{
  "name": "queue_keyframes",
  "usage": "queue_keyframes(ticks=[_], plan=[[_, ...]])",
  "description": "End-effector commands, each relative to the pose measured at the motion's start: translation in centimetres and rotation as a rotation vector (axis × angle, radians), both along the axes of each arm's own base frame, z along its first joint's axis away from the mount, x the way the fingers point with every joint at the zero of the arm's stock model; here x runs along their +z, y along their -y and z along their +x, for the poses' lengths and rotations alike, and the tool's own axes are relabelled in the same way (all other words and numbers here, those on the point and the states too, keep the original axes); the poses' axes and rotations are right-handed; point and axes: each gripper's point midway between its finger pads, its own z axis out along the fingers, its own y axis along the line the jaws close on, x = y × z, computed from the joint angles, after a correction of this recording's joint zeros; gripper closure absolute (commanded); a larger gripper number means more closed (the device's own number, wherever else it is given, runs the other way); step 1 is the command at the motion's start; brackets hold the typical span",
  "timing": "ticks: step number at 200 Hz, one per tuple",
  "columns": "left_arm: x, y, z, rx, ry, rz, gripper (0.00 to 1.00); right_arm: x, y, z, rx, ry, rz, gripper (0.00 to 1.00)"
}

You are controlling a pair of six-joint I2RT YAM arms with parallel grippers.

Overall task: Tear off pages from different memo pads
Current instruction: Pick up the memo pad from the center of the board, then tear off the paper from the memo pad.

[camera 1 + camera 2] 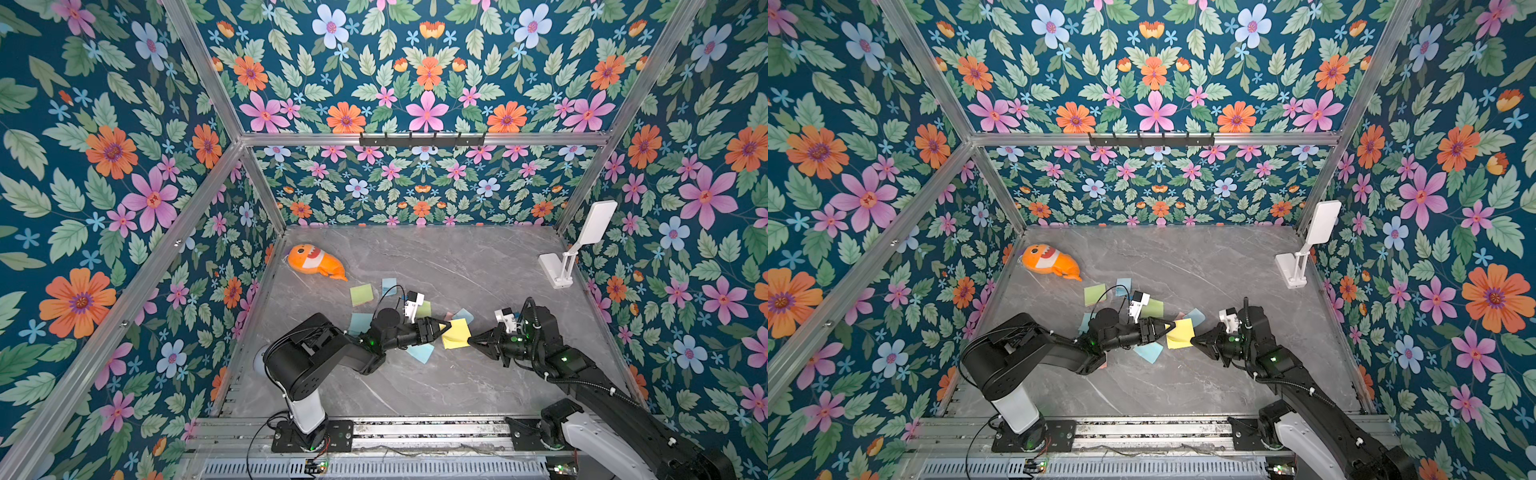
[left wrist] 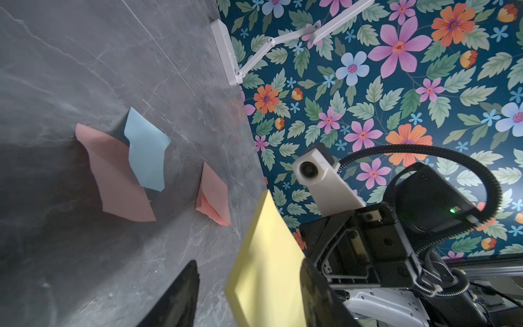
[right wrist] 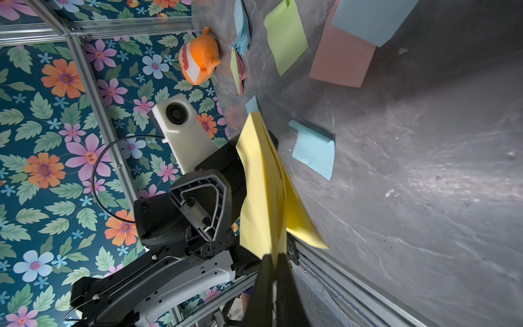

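Note:
A yellow memo pad [image 1: 456, 334] [image 1: 1180, 334] hangs above the table between both arms. My right gripper [image 1: 470, 340] [image 3: 274, 256] is shut on its edge, and one yellow page [image 3: 305, 226] flares away from the block. My left gripper [image 1: 444, 332] [image 2: 249, 271] is open, its jaws standing apart on either side of the pad [image 2: 268, 254]. Loose pages lie behind: green [image 3: 285, 36], pink [image 2: 119, 175], blue [image 2: 147, 153] and a curled blue one [image 3: 312, 150]. A green pad [image 1: 361, 294], a blue pad [image 1: 389, 286] and a pink pad [image 2: 215, 195] rest on the table.
An orange plush fish [image 1: 318, 262] lies at the back left. A white folding stand [image 1: 575, 249] stands by the right wall. Floral walls close in three sides, and a metal rail [image 1: 415, 428] runs along the front.

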Motion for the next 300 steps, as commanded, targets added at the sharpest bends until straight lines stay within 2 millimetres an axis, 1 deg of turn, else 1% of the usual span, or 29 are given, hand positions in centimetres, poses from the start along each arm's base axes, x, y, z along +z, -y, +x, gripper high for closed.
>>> queue_keyframes(ticks=[1, 8, 28, 46, 52, 71, 81, 91, 95, 99, 105, 115, 126, 135, 145, 156, 171, 184, 209, 222, 250, 269, 300], plan=[[-0.1, -0.1, 0.1, -0.009, 0.015, 0.008, 0.41, 1.2, -0.5, 0.3, 0.009, 0.023, 0.035, 1.0], [0.1, -0.1, 0.2, -0.008, 0.016, -0.001, 0.42, 1.1, -0.6, 0.2, 0.012, 0.021, 0.033, 1.0], [1.4, 0.3, 0.2, -0.027, 0.028, -0.048, 0.54, 0.5, -0.9, 0.1, 0.023, 0.009, 0.031, 1.0], [1.9, 0.5, 0.1, -0.037, 0.028, -0.069, 0.69, 0.2, -0.9, 0.2, 0.019, 0.002, 0.033, 1.0], [2.0, 0.5, 0.1, -0.036, 0.027, -0.072, 0.75, 0.1, -0.9, 0.2, 0.018, 0.001, 0.033, 1.0], [2.1, 0.8, 0.2, -0.044, 0.013, -0.078, 0.92, 0.0, -1.0, 0.2, 0.018, 0.001, 0.033, 1.0], [1.8, 0.9, 0.3, -0.047, -0.001, -0.071, 1.0, 0.1, -1.0, 0.2, 0.022, 0.006, 0.035, 1.0], [1.0, 0.8, 0.7, -0.045, -0.039, -0.047, 1.0, 0.3, -0.9, 0.1, 0.03, 0.025, 0.027, 0.82], [0.7, 0.6, 0.9, -0.044, -0.05, -0.039, 1.0, 0.3, -0.9, 0.0, 0.038, 0.033, 0.014, 0.73], [0.4, 0.5, 0.9, -0.045, -0.064, -0.032, 1.0, 0.3, -0.7, -0.2, 0.044, 0.043, -0.01, 0.67], [-0.2, -0.1, 1.4, -0.033, -0.09, -0.014, 1.0, 0.2, -0.2, -0.4, 0.056, 0.063, -0.064, 0.61], [-0.9, -0.9, 1.7, -0.027, -0.129, 0.008, 1.0, -0.3, 1.2, -0.7, 0.069, 0.109, -0.204, 0.57], [-1.3, -1.5, 1.7, -0.044, -0.161, 0.021, 1.0, -0.7, 2.5, -0.9, 0.089, 0.153, -0.328, 0.55], [-1.2, -1.6, 1.5, -0.072, -0.174, 0.016, 1.0, -1.0, 3.1, -0.8, 0.115, 0.183, -0.401, 0.53], [-0.8, -1.5, 1.0, -0.117, -0.18, -0.001, 1.0, -1.4, 3.4, -0.9, 0.157, 0.204, -0.473, 0.51], [0.0, -1.2, 0.3, -0.172, -0.178, -0.03, 1.0, -1.2, 3.5, -0.8, 0.206, 0.242, -0.566, 0.5], [1.0, -1.1, -0.3, -0.212, -0.17, -0.069, 1.0, 0.0, 2.3, -0.8, 0.287, 0.359, -0.689, 0.49], [1.5, -1.1, -0.5, -0.223, -0.167, -0.087, 1.0, 1.0, 1.0, -1.0, 0.379, 0.436, -0.776, 0.49], [1.7, -1.2, -0.6, -0.219, -0.163, -0.092, 1.0, 1.0, -0.8, -1.3, 0.51, 0.494, -0.926, 0.5], [1.8, -1.3, -0.6, -0.216, -0.164, -0.094, 1.0, 1.0, -2.0, -1.5, 0.551, 0.524, -0.959, 0.5], [2.0, -1.3, -0.8, -0.216, -0.162, -0.092, 1.0, 1.0, -3.9, -1.4, 0.615, 0.559, -0.991, 0.5], [2.2, -1.4, -0.8, -0.214, -0.16, -0.089, 1.0, 1.2, -4.8, -1.4, 0.639, 0.576, -0.999, 0.5], [2.3, -1.5, -0.9, -0.215, -0.159, -0.086, 1.0, 1.0, -5.5, -1.2, 0.669, 0.592, -1.012, 0.5]])
